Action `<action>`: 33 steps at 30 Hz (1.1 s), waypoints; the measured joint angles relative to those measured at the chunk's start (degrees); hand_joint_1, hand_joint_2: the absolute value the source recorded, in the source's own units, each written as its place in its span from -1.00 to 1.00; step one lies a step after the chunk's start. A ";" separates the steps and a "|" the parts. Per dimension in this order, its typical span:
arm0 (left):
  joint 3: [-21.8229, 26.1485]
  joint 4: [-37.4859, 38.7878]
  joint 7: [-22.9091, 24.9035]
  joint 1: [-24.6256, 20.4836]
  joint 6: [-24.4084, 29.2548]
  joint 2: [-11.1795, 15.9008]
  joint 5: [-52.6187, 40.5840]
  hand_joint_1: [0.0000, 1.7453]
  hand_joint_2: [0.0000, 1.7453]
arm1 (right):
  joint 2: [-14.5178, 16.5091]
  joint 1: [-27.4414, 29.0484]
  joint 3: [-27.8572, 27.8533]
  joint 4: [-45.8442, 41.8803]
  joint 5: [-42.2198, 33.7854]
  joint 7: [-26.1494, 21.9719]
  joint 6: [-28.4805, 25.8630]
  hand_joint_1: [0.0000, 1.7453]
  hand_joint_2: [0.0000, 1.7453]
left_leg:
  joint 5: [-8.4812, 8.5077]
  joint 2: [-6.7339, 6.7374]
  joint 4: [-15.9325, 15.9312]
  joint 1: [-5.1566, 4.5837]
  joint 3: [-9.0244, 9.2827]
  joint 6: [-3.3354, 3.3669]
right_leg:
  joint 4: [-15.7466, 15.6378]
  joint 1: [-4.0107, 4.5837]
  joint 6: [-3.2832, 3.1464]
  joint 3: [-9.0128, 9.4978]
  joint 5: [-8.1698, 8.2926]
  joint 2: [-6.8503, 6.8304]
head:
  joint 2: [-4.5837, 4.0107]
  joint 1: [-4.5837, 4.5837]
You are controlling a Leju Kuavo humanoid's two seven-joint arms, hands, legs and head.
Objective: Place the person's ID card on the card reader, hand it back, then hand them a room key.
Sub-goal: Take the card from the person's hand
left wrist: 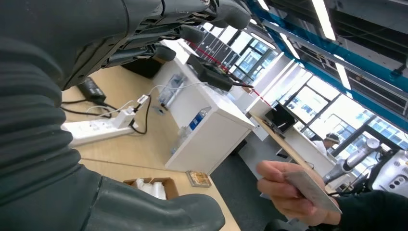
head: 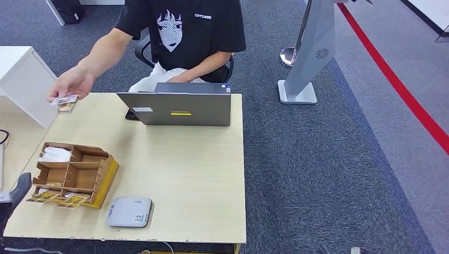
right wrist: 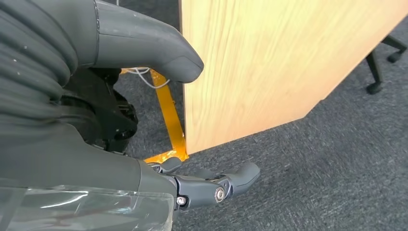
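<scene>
Light wooden desk (head: 185, 174): landmark for all entries.

Pale rectangular ID card (head: 66, 99): pinched in the person's hand (head: 71, 84), held above the desk's far left corner; in the left wrist view the card (left wrist: 310, 188) sits between the same person's fingers.

Flat grey card reader (head: 129, 212): on the desk, near its front edge.

Brown cardboard compartment organiser (head: 74, 173): on the desk's left side, just left of the reader; cards lie in its front slots.

Grey laptop (head: 177, 106): at the desk's far edge, lid upright.

Left hand (left wrist: 159, 29): fingers spread apart, holding nothing.

Right hand (right wrist: 159, 120): beside the desk edge above grey carpet, fingers apart, empty.
</scene>
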 joint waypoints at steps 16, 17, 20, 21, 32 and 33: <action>-15.48 5.59 6.43 -15.57 -0.54 10.68 -20.84 1.00 1.00 | 0.00 -5.84 -2.92 5.22 7.78 -2.13 4.91 -1.00 1.00 | 0.06 0.07 0.05 0.00 -0.03 -0.02 | 0.05 0.00 0.00 0.01 0.09 0.07 | 0.00 -0.01; -16.49 5.89 6.88 -16.56 -0.65 11.39 -22.22 1.00 1.00 | 0.00 -6.23 -3.07 5.60 8.22 -2.32 5.23 -1.00 1.00 | 0.07 0.07 0.05 0.00 -0.03 -0.03 | 0.06 0.00 0.00 0.01 0.09 0.08 | 0.00 -0.01; -19.31 6.70 8.24 -19.41 -0.99 13.53 -26.33 1.00 1.00 | 0.00 -7.06 -3.47 6.60 9.44 -2.88 6.26 -1.00 1.00 | 0.08 0.06 0.05 0.00 -0.04 -0.05 | 0.07 0.00 0.01 0.01 0.09 0.07 | 0.00 -0.01; -20.22 6.94 8.72 -20.32 -1.06 14.25 -27.70 1.00 1.00 | 0.00 -7.20 -3.57 6.90 9.84 -3.06 6.62 -1.00 1.00 | 0.08 0.06 0.05 0.00 -0.05 -0.05 | 0.08 0.00 0.01 0.01 0.09 0.07 | 0.00 -0.01; -29.11 10.59 13.77 -27.67 -1.03 21.38 -42.98 1.00 1.00 | 0.00 -7.83 -5.18 10.02 14.32 -4.12 9.66 -1.00 1.00 | 0.10 0.07 0.06 0.00 -0.09 -0.05 | 0.14 0.00 0.00 0.01 0.10 0.07 | 0.00 0.02; -29.44 10.92 14.28 -27.77 -0.51 21.81 -44.13 1.00 1.00 | 0.00 -7.81 -5.41 10.23 14.66 -4.16 9.85 -1.00 1.00 | 0.11 0.08 0.06 0.01 -0.11 -0.06 | 0.15 0.00 -0.01 0.01 0.11 0.09 | 0.00 0.02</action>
